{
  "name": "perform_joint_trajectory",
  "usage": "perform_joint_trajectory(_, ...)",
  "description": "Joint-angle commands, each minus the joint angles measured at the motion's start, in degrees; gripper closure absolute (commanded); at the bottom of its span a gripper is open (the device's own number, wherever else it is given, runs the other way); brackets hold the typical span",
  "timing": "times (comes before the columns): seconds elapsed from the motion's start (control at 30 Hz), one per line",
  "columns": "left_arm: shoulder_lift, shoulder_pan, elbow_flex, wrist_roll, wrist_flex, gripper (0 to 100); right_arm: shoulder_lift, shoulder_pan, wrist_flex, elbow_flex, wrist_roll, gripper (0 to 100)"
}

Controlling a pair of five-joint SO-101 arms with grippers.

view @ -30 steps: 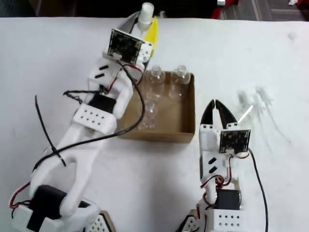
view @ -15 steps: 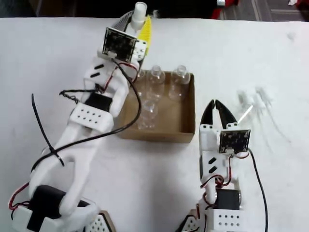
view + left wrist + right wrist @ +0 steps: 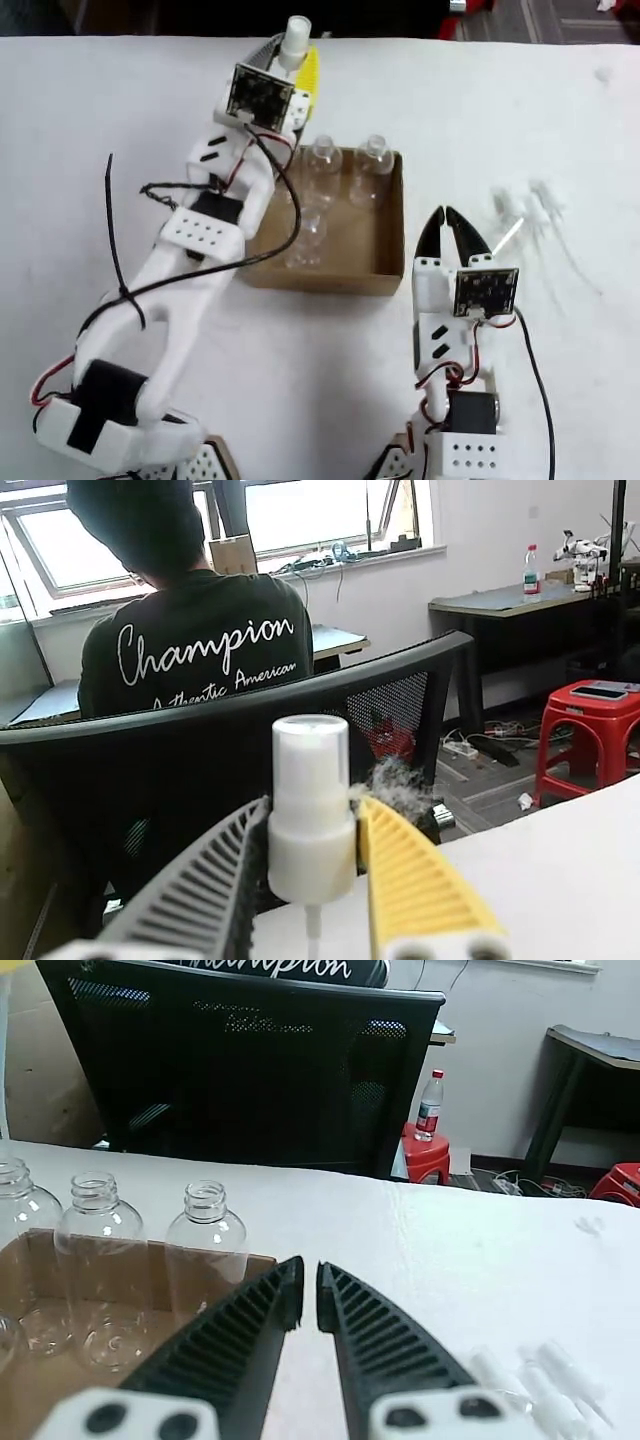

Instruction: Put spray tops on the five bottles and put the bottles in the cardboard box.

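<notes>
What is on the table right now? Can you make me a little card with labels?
Left gripper: past the far side of the box, jaws shut on a white spray top
Right gripper: beside the box, jaws almost shut, holding nothing
Cardboard box: open, in the middle of the table
Bottles: at least three clear ones standing in the box, none with a top on
Loose spray tops: lying on the table on the right arm's side of the box

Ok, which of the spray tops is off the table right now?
The spray top held upright in the left gripper, beyond the cardboard box. The other spray tops lie loose on the table beside the right gripper.
</notes>
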Motion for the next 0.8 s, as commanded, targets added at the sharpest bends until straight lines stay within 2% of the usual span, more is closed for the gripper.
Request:
perform_joint_trajectory(0.0,-0.57,0.57,3.6,-0.09,-4.22,98,-0.31,0.31,-0.22,0.44,0.53,97.8)
perform_joint_trajectory(0.17,-0.57,0.57,9.14,-0.26,-12.31,98,-0.31,0.31,-0.22,0.44,0.53,97.7)
perform_joint_trajectory(0.27,-0.57,0.57,11.16,-0.09,-14.42,98,-0.31,0.31,-0.22,0.44,0.53,97.7)
perform_joint_trajectory(0.57,-0.57,0.66,12.48,0.18,-14.15,98,-0.31,0.31,-0.22,0.44,0.53,97.7)
perform_joint_trajectory(0.77,-3.21,0.66,16.0,4.92,-14.15,98,-0.31,0.31,-0.22,0.44,0.53,97.7)
